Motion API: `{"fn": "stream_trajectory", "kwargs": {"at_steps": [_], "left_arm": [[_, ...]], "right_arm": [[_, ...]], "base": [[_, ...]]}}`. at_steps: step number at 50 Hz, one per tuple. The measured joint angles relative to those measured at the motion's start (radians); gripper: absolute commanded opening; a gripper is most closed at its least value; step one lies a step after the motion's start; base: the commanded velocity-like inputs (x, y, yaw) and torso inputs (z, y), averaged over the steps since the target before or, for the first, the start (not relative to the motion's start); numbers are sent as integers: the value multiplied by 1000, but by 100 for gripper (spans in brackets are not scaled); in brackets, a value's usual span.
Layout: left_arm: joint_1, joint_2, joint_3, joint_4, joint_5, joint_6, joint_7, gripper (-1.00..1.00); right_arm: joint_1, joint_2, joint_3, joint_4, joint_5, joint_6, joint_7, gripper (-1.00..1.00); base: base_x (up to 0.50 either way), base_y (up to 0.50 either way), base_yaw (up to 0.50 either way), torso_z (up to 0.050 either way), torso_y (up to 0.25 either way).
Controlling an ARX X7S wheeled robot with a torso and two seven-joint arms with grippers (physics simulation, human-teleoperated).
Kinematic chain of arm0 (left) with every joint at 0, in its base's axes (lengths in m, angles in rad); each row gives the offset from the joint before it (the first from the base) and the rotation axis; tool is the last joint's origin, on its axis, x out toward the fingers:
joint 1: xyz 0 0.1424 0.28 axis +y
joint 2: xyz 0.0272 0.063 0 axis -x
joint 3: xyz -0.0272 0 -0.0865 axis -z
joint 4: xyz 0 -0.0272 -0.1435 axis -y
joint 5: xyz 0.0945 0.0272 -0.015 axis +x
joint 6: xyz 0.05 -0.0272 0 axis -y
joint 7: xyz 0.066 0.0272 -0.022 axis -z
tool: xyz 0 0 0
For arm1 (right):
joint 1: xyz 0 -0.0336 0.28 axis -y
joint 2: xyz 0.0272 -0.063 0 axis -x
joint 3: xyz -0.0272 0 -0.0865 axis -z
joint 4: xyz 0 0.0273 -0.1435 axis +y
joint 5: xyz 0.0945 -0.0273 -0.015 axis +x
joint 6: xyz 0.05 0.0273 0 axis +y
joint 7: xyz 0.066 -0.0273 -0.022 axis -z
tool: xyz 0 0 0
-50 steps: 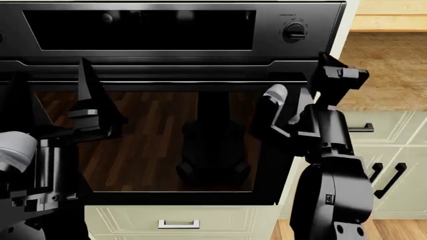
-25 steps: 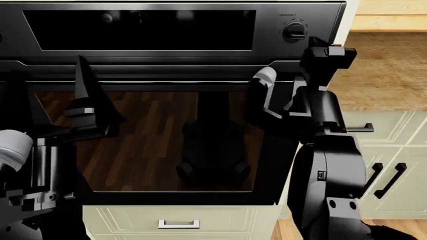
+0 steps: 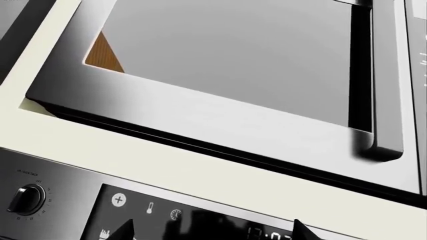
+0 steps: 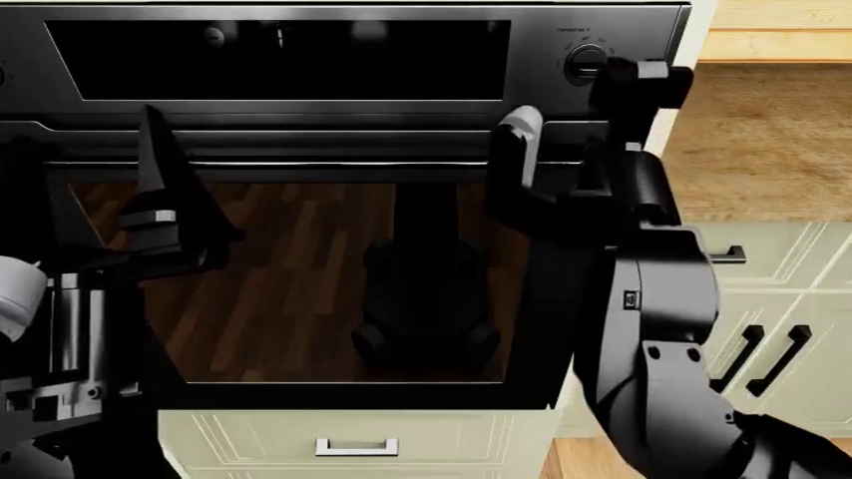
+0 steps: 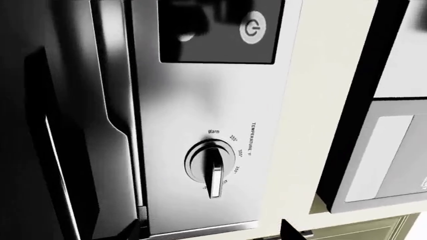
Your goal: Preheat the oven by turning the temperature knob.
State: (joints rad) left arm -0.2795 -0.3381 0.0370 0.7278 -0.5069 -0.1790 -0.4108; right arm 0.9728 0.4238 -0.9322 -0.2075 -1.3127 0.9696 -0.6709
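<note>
Right gripper (image 4: 637, 78) just beside the temperature knob (image 4: 588, 63)

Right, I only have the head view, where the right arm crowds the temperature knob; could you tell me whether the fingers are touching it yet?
Observer: No. In the right wrist view the temperature knob sits clear of the right gripper, whose fingers stand apart.
Operator: Thanks. Can you read its markings?
Observer: Yes: "Warm", 250, 300, 350, beside "TEMPERATURE F".
Operator: What does the left wrist camera see?
Observer: Another knob at the opposite end of the oven.
</note>
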Motion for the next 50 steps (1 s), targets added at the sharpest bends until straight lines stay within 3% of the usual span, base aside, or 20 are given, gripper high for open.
{"fn": "stream_trajectory", "kwargs": {"at_steps": [50], "left_arm": [[-4,-17,7,-4,-11,10,-15,100]], "right_arm": [[78,-49,32,166,97,-68,73,100]], "base": [[0,0,0,0,0]]}}
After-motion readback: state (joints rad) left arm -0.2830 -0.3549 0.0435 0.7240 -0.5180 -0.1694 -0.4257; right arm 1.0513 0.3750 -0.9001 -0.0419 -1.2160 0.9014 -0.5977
